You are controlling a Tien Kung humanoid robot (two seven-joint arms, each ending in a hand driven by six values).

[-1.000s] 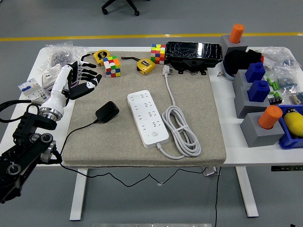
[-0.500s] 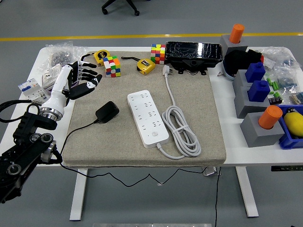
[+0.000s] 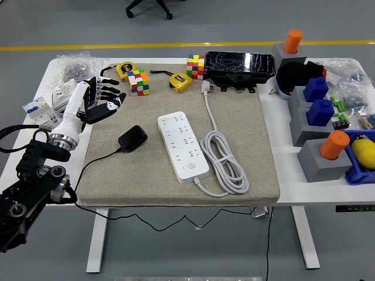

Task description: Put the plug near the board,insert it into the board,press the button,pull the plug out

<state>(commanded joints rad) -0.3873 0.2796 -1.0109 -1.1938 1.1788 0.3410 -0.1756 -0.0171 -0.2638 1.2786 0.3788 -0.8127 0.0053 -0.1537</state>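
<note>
- Black, the plug (image 3: 133, 139) lies on the beige mat (image 3: 246, 117), just left of the white board (image 3: 183, 147) and apart from it, its thin cable trailing off toward the mat's near-left edge.
- The left hand (image 3: 99, 99) hovers over the mat's far-left corner, up and to the left of the plug, well clear of it.
- Its fingers (image 3: 111, 88) are spread and loosely extended; they hold nothing.
- The board's own white cord (image 3: 222, 161) lies coiled on the board's right side.

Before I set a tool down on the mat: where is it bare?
Bare: the mat's right side beyond the coiled white cord, and its near-left corner below the black plug. Crowded: the far edge with cubes, and the table's right end.
</note>
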